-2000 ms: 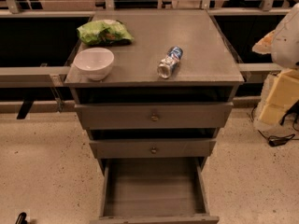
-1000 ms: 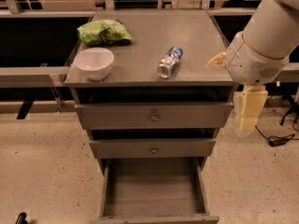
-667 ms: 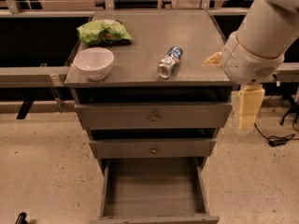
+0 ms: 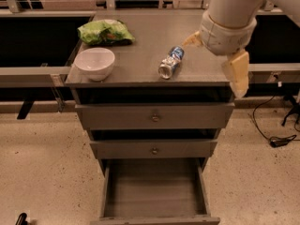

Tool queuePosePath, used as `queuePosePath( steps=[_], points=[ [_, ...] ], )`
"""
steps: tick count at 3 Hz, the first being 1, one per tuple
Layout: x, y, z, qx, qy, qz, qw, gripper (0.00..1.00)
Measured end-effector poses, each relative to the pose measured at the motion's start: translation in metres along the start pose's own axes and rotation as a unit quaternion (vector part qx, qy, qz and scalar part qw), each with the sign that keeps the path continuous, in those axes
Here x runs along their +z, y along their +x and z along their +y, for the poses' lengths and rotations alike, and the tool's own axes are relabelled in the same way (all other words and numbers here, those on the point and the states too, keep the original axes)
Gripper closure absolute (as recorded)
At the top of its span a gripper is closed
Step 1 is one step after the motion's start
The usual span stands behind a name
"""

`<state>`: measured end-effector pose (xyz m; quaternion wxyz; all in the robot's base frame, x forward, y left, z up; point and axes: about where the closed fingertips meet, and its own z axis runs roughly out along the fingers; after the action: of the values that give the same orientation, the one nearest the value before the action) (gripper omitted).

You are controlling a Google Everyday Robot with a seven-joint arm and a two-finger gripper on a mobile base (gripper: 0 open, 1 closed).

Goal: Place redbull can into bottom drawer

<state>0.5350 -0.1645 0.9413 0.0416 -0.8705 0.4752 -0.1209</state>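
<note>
Redbull can between bowl, probable tool

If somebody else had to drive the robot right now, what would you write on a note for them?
Gripper: open and holding nothing, above the right side of the cabinet top, just right of the can.
Redbull can: lying on its side on the cabinet top, not gripped.
Bottom drawer: pulled out, nothing in it.
Done: the drawer is open.
Left: grab the can, lower it into the bottom drawer, let go.
Leave alone the white bowl and green bag on the left.
</note>
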Motion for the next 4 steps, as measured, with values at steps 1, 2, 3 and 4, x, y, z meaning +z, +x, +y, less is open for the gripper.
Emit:
queuePosePath(
  steps=[1, 2, 3, 4],
  points=[
    [-0.009, 0.004, -0.018, -0.060, 0.018, 0.012, 0.9980, 0.00],
    [-0.009, 0.004, -0.018, -0.060, 0.018, 0.012, 0.9979, 0.00],
    [-0.013, 0.004, -0.023, -0.070, 0.027, 0.016, 0.9971, 0.00],
    [-0.003, 0.010, -0.051, -0.095, 0.060, -0.006, 0.9937, 0.00]
  ],
)
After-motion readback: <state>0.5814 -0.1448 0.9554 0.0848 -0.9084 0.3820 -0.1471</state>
